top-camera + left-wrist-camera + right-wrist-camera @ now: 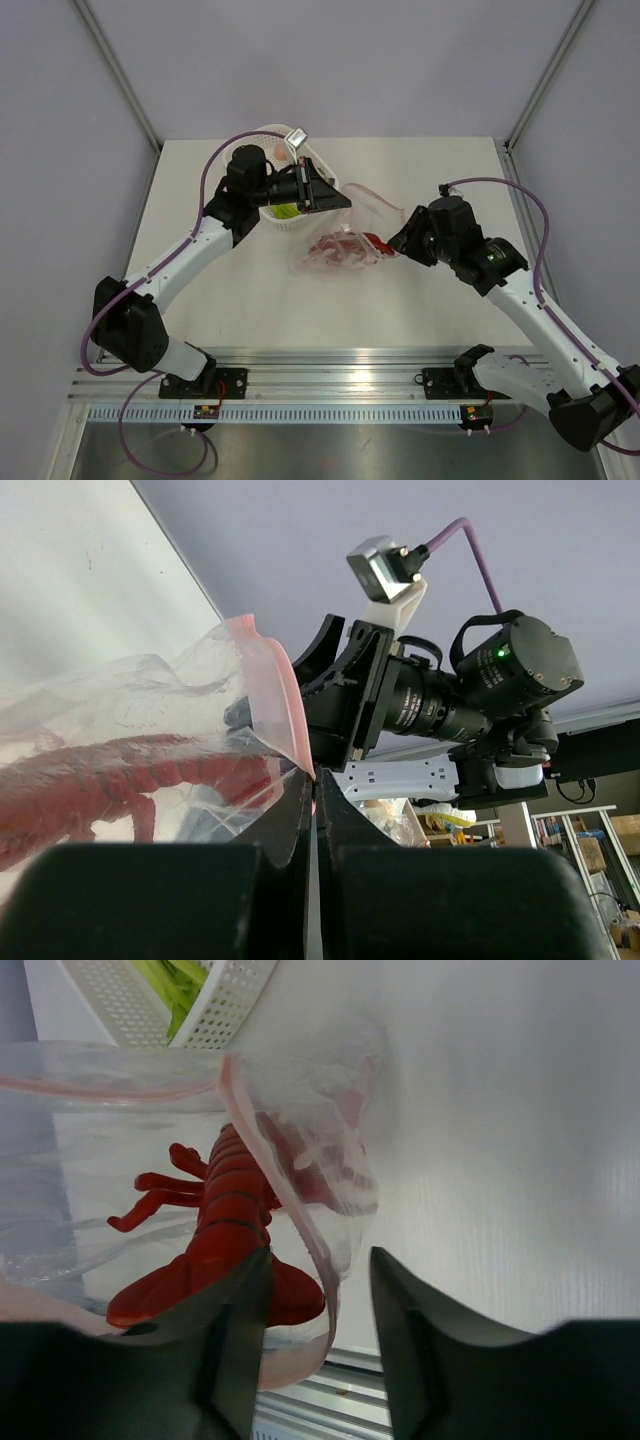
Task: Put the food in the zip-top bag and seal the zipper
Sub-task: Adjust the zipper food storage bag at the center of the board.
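Observation:
The zip-top bag (372,205) hangs between my two grippers over the table's middle, with the red lobster (345,248) lying inside it. My left gripper (335,195) is shut on the bag's mouth edge; in the left wrist view the pink zipper (285,695) runs straight into the closed left gripper (317,780), and the lobster (120,770) shows through the plastic. My right gripper (318,1260) is open, straddling the other end of the zipper (262,1135) without pinching it. The lobster's tail (230,1225) lies beside its left finger. From above, the right gripper (398,243) is at the bag's right end.
A white perforated basket (290,225) stands behind the left gripper, partly hidden by it. A green leafy vegetable (175,980) lies in the basket (220,1010). The aluminium rail (330,385) runs along the table's near edge.

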